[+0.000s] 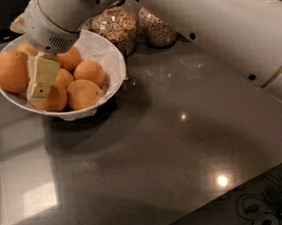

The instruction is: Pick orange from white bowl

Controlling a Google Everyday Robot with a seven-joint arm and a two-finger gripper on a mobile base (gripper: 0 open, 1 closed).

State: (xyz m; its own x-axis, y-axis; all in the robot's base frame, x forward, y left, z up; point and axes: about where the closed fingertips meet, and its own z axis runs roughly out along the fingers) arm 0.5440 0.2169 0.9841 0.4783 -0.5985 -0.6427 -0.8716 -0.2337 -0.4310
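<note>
The white bowl (111,57), with its crinkled liner, stands at the back left of the dark counter and holds several oranges. The orange (10,71), the largest and deep orange, lies at the bowl's left edge. My gripper (39,89), cream-coloured, reaches down into the bowl just right of the orange, over the smaller oranges (83,93) in the middle. Its wrist (53,18) hides the back of the bowl. I see nothing held in it.
Two glass jars of grains (120,23) (156,28) stand right behind the bowl. My white arm (207,27) crosses the upper right. The counter's front edge runs along the lower right, with cables (264,207) on the floor beyond it.
</note>
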